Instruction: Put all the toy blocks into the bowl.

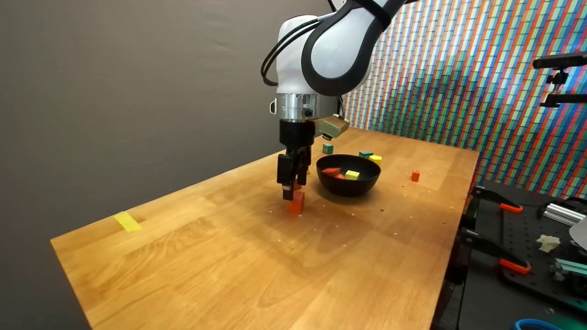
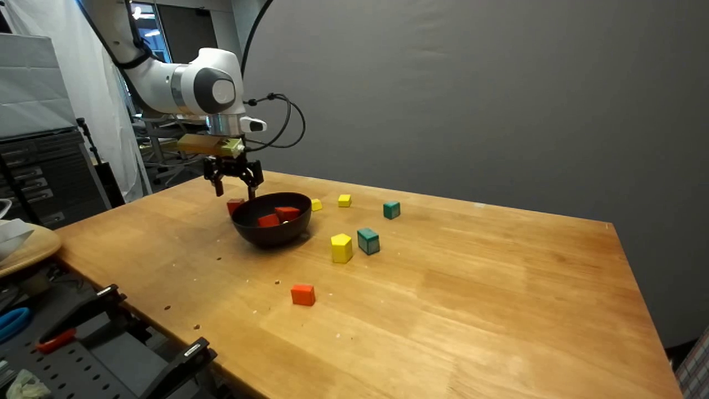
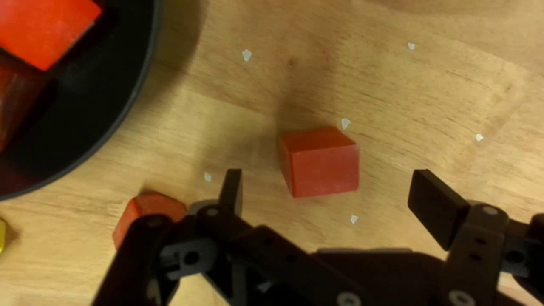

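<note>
claw (image 2: 235, 191) spread wide, holding nothing; wrist view shows red block (image 3: 324, 170) framed betw. its jaws, on tabletop (image 2: 471, 310) nr black bowl (image 2: 270, 237). prob. light, rigid, bit slick; pinch flat opp. sides, mid-height.

- A robotics lab, by its fittings
- White robot arm (image 2: 213, 83) over a broad wooden worktop (image 2: 487, 321)
- Perforated board (image 1: 518, 229) and black-and-orange clamps (image 1: 486, 246), right in an exterior view
- Drawer cabinet (image 2: 55, 166), far left in an exterior view

In an exterior view, the gripper (image 2: 235, 193) hangs, jaws parted, behind the bowl (image 2: 267, 236) holding red blocks (image 2: 287, 214).
</note>
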Robot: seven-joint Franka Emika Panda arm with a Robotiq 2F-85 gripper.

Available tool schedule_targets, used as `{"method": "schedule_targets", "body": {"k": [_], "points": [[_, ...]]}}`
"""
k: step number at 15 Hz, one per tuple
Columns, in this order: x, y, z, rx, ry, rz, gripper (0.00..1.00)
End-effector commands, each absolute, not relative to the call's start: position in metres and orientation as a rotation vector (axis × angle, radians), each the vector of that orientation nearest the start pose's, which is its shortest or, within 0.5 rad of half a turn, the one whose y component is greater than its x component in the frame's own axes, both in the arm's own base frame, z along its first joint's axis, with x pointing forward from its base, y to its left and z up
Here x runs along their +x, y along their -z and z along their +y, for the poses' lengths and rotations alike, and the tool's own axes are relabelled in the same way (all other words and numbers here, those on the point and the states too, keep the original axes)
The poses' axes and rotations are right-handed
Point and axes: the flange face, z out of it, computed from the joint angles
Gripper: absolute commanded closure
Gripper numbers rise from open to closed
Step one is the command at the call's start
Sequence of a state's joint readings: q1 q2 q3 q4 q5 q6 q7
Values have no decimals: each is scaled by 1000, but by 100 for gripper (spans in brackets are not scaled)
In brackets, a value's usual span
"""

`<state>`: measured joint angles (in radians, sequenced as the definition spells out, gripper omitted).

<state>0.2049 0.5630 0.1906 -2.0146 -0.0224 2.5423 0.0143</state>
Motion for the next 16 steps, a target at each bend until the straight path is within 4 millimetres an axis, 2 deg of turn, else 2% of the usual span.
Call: {"method": "schedule_targets", "body": {"k": [1, 3, 6, 10, 14, 16], "points": [[550, -155, 224, -2999, -138, -577, 0], [548, -149, 227, -3001, -144, -590, 28], [549, -149, 228, -2993, -145, -594, 51], [550, -164, 223, -2997, -130, -586, 82], [548, -197, 199, -3004, -46, -511, 82], [537, -224, 162, -3067, 59, -399, 82]]}}
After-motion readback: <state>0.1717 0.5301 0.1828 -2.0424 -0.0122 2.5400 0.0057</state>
